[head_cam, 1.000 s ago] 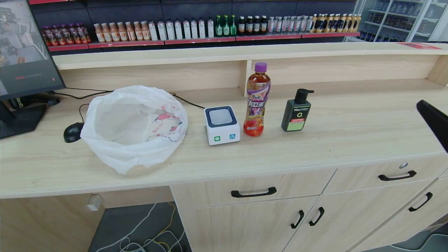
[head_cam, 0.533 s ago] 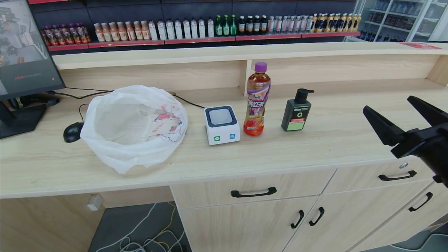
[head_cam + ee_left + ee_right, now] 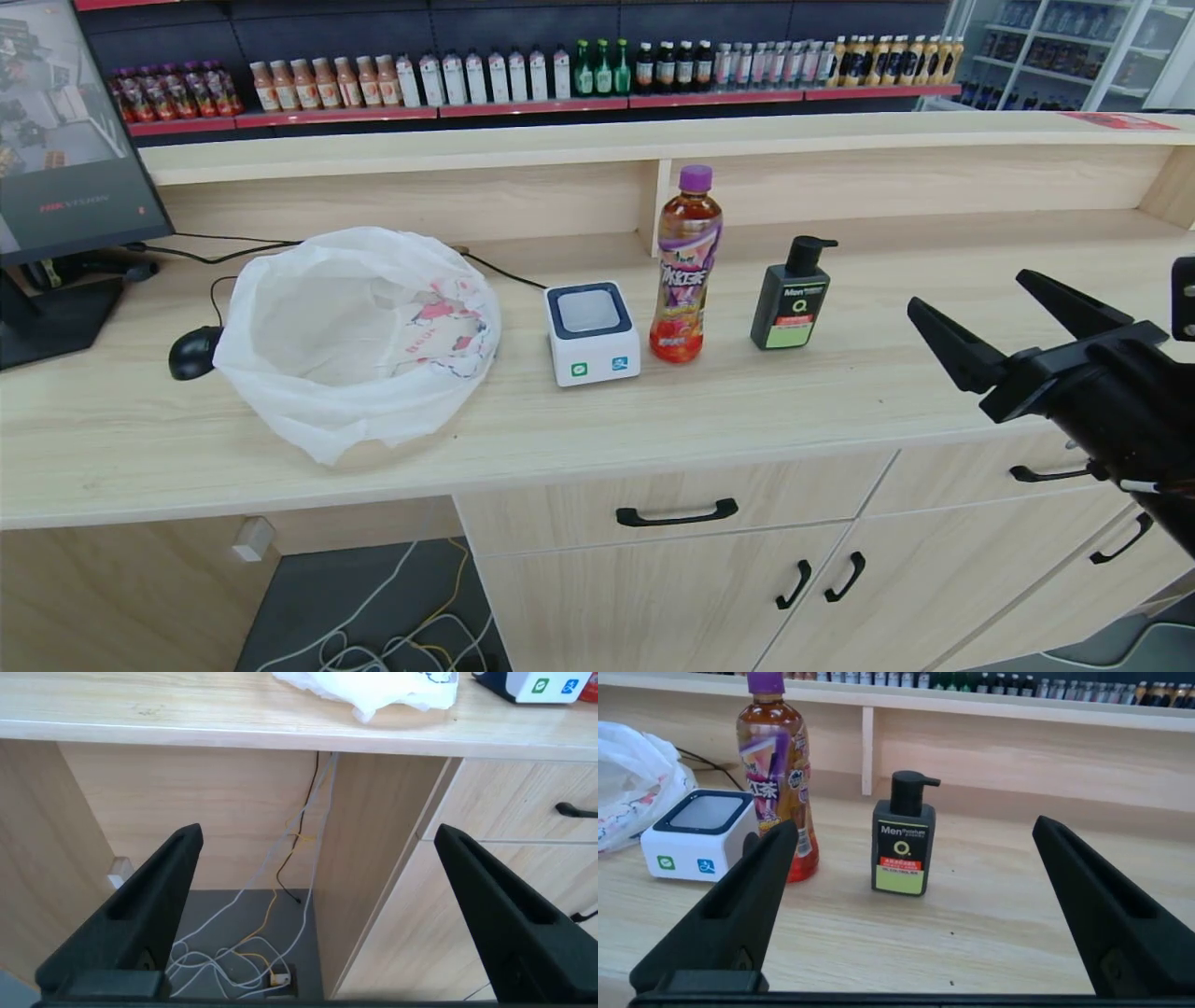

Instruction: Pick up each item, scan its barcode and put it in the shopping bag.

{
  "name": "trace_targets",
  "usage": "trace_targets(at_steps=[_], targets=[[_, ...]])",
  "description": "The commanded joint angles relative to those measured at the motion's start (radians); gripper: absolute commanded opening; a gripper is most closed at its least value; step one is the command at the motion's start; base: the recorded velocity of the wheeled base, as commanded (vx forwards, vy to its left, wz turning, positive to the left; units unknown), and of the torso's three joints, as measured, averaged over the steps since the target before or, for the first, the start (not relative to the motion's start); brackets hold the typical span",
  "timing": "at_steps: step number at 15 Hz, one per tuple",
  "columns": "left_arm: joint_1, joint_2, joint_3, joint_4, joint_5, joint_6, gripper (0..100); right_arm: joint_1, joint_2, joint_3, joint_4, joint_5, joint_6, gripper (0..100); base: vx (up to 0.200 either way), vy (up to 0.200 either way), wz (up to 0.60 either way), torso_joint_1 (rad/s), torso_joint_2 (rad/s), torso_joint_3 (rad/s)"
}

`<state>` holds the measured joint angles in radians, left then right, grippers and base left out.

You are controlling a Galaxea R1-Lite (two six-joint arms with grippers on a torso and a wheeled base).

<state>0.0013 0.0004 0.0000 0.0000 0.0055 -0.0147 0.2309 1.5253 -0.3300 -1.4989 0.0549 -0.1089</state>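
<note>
On the wooden counter point(image 3: 840, 383) stand a tea bottle point(image 3: 686, 266) with a purple cap and a dark green pump bottle point(image 3: 791, 297) to its right. The white barcode scanner point(image 3: 592, 333) sits left of the tea bottle, and the open white shopping bag point(image 3: 359, 331) lies further left. My right gripper point(image 3: 990, 313) hangs open over the counter's right end, well apart from the pump bottle point(image 3: 904, 840), which it faces along with the tea bottle point(image 3: 775, 775) and scanner point(image 3: 698, 835). My left gripper point(image 3: 318, 873) is open in front of the counter edge, facing the space under it.
A black mouse point(image 3: 193, 353) and a monitor point(image 3: 65, 140) stand at the counter's left. Cables point(image 3: 257, 952) lie on the floor under the counter. Drawers and cabinet doors with black handles point(image 3: 676, 514) front the counter. A raised ledge point(image 3: 653, 140) runs behind the items.
My right gripper has come into the head view from the right edge and moved left toward the pump bottle. The items on the counter have not moved.
</note>
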Motion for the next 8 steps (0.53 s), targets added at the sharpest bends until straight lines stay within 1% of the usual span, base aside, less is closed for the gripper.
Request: trace_targets(at_steps=[1,4,8], targets=[[0.0,0.0,0.0,0.0,0.001,0.001,100,0.012,0.039,-0.009,0.002,0.002,0.0,100,0.0,0.0,0.0,0.0,0.0,0.0],[0.0,0.0,0.0,0.0,0.001,0.001,100,0.013,0.082,-0.021,0.002,0.002,0.002,100,0.0,0.0,0.0,0.0,0.0,0.0],[0.0,0.0,0.0,0.0,0.001,-0.001,100,0.015,0.141,-0.083,0.002,0.002,0.02,100,0.0,0.0,0.0,0.0,0.0,0.0]])
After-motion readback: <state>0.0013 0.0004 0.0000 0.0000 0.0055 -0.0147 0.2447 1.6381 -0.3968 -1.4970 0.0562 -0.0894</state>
